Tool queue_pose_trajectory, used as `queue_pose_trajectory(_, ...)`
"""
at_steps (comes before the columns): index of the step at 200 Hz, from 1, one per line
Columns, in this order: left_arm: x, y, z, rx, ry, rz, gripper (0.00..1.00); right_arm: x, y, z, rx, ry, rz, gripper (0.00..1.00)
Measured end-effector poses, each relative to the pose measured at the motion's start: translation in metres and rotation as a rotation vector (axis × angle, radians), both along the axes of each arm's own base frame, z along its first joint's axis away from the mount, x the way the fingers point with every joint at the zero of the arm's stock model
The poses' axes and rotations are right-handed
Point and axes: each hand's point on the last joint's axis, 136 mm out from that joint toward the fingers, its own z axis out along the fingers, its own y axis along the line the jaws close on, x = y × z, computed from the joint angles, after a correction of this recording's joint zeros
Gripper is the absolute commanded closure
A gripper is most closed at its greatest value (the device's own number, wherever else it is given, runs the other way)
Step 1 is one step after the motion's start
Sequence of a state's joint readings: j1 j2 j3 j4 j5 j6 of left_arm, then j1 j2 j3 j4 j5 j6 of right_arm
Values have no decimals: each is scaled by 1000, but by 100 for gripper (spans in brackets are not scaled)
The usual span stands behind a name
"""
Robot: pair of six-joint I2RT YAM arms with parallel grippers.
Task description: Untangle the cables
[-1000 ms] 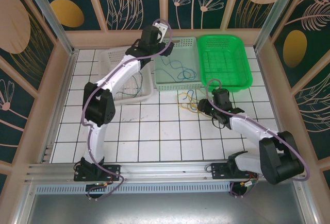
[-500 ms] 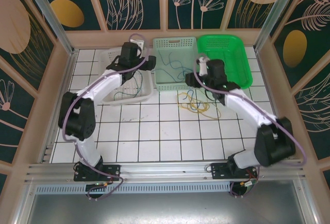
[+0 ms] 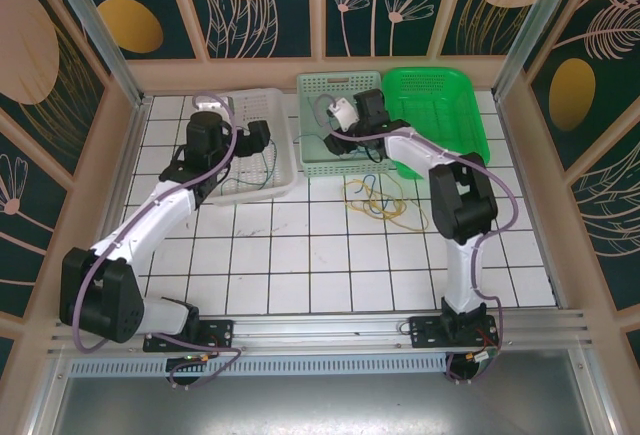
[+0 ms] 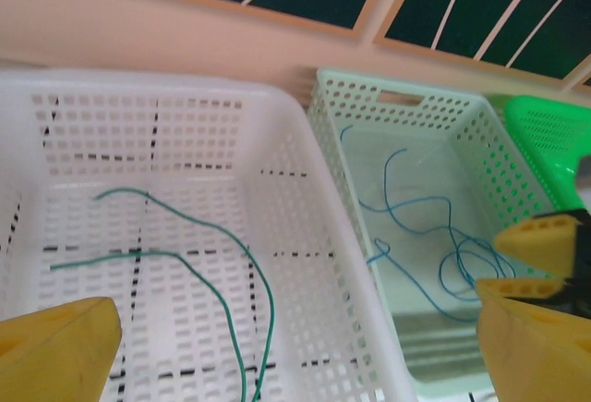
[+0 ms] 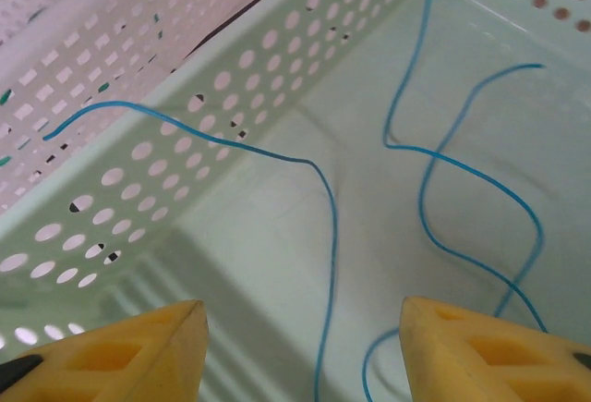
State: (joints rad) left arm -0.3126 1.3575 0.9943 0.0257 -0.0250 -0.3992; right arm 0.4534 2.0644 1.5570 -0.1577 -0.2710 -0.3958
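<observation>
From above, three baskets line the far side of the desk [image 3: 300, 255]: a white basket [image 3: 275, 187] just left of the mint basket [image 3: 340, 80], a bright green basket [image 3: 440, 125] just right of it, and a tangle of yellow cables [image 3: 375, 200] on the tiles just in front of it. The left wrist view shows the left claw [image 4: 295, 342] spread wide and empty over the white basket, which holds two dark green cables [image 4: 247, 249], while blue cables [image 4: 406, 203] lie in the mint basket. The right wrist view shows the right claw [image 5: 305, 351] parted, gripping nothing, low inside the mint basket over the blue cables, which are too looped to count.

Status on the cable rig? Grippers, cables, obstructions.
Left gripper open, empty, above white basket holding green cable. Right gripper open above blue cables in mint basket. Yellow cables heaped on table. No obstruction seen.
</observation>
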Motion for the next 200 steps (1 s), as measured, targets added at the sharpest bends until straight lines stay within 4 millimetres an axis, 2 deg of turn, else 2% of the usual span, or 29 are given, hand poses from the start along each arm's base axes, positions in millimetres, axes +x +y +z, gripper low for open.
queue_pose_trajectory(26,-13,5,-17,-9,36,13,2,-10,17,-22,-38,12,65,41)
queue_pose_trajectory(54,-27,10,-30,-15,63,26,1,-8,32,-29,-54,-4,104,41)
queue_pose_trajectory(92,-35,13,-24,-33,49,34,1,4,45,-41,-57,-10,114,43)
queue_pose_trajectory(122,-37,14,-20,-38,38,36,2,4,48,-50,-73,-7,128,45)
queue_pose_trajectory(135,-37,14,-20,-39,37,37,1,7,51,-50,-74,-12,130,53)
queue_pose_trajectory(168,-38,14,-22,-38,41,37,1,20,54,-44,-40,-15,70,85)
queue_pose_trajectory(200,-38,15,-24,-36,44,37,1,37,45,-29,9,-16,-2,100)
